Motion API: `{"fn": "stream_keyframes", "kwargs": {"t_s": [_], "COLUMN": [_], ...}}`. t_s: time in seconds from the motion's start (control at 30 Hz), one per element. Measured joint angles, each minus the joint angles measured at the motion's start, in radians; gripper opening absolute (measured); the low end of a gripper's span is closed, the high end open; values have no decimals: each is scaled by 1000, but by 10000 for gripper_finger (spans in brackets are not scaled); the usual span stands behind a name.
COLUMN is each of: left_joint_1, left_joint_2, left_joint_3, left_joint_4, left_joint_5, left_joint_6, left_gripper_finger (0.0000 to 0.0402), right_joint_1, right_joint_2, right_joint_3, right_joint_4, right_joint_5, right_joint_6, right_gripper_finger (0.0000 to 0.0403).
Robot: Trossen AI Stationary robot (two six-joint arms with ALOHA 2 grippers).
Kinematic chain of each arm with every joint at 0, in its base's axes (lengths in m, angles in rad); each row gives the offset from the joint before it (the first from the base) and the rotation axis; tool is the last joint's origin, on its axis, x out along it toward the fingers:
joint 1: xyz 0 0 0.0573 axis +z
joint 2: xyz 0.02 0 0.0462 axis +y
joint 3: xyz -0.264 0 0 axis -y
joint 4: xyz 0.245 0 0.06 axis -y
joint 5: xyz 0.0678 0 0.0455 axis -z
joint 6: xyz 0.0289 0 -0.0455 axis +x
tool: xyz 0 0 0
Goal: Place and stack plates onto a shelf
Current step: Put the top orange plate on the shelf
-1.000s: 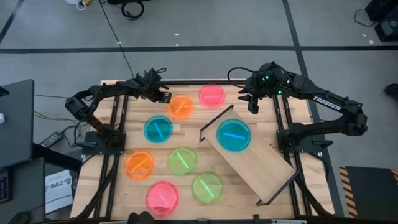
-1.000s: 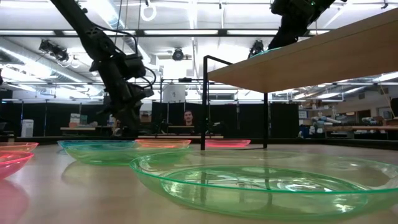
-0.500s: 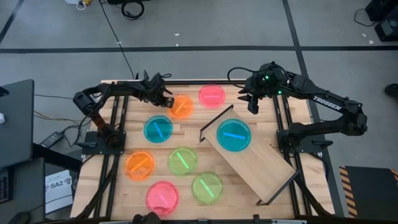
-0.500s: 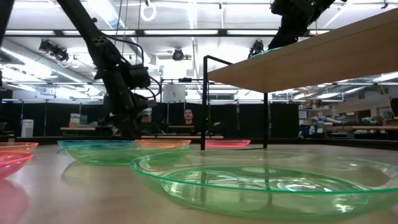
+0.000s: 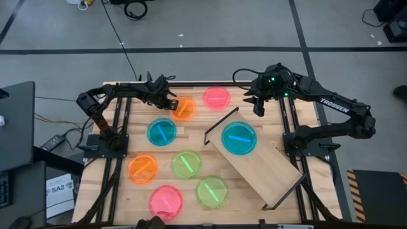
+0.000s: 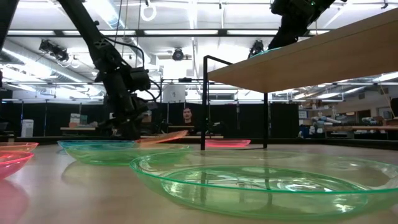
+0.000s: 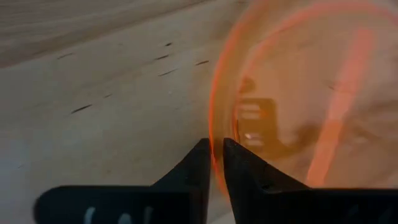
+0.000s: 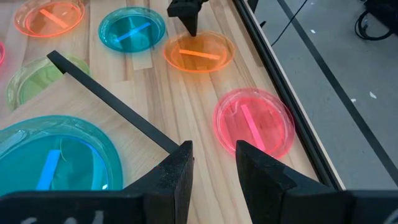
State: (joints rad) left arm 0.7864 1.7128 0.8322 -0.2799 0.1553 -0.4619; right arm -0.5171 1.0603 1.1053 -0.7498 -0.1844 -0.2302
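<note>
From above, the left hand (image 5: 170, 102) is seen clamped on the rim of an orange plate (image 5: 186, 109) at the desk's (image 5: 254, 191) far side. The shelf (image 5: 257, 159), a pale wood plank on black wire, is laid diagonally, long axis running from centre toward the near right, and a blue plate (image 5: 239, 138) is carried on it. The right hand (image 5: 259, 109) is held open beyond the shelf's far end, near a pink plate (image 5: 217, 97).

At desk level, the orange plate (image 6: 163, 138) is tilted, one edge raised.

In the left wrist view, the translucent orange rim (image 7: 214, 124) is pinched between the fingers (image 7: 199, 168).

In the right wrist view, the fingers (image 8: 180, 168) are parted and nothing is gripped.
</note>
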Motion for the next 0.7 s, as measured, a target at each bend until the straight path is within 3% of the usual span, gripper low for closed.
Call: {"fn": "stream_keyframes", "kwargs": {"t_s": [0.2,0.7], "left_joint_1": [-1,3], "left_joint_2": [0,2], "left_joint_3": [0,51], "left_joint_4": [7,0], "left_joint_5": [8,1], "left_joint_6": [0,2], "left_gripper_finger": [8,4], "right_joint_1": [0,0], "right_joint_2": [0,0], "right_joint_3": [0,0], "right_joint_4": [0,0], "right_joint_5": [0,0], "right_joint_6": [0,0], "right_gripper_finger": [128,128]}}
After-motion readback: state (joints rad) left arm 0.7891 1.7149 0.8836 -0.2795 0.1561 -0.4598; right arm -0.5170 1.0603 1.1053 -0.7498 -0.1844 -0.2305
